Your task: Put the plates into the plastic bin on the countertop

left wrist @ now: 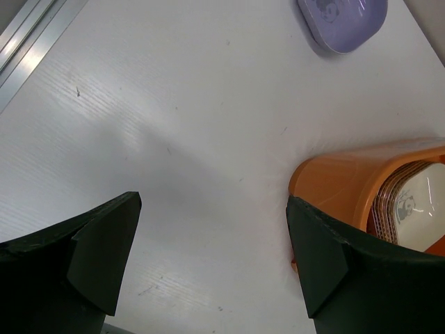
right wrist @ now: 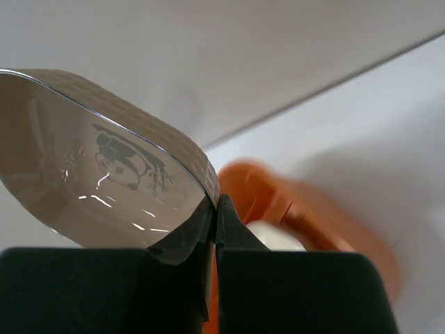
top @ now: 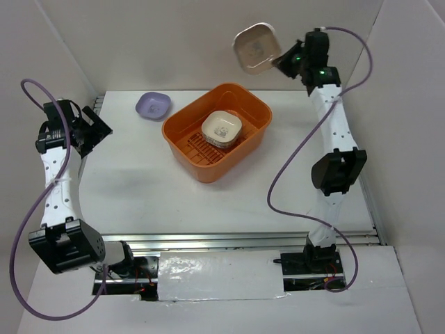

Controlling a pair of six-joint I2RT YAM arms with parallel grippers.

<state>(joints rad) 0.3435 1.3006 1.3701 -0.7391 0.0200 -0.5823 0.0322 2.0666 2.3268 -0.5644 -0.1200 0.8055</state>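
My right gripper [top: 278, 58] is shut on the rim of a brown plate [top: 256, 47], held tilted in the air behind the orange plastic bin [top: 240, 96]. In the right wrist view the brown plate [right wrist: 97, 174] shows a panda mark and its edge is pinched between the jaws of the right gripper [right wrist: 214, 221]. A stack of plates, cream one on top [top: 222, 126], lies in the bin. A purple plate [top: 153, 105] rests on the countertop [top: 139, 181] left of the bin. My left gripper [top: 92, 130] is open over the countertop, nothing between its fingers [left wrist: 104, 243].
White walls enclose the countertop on three sides. A metal rail [top: 236, 240] runs along the front edge. In the left wrist view the bin's corner [left wrist: 341, 181] is close to the right finger, and the purple plate [left wrist: 342, 21] lies farther off.
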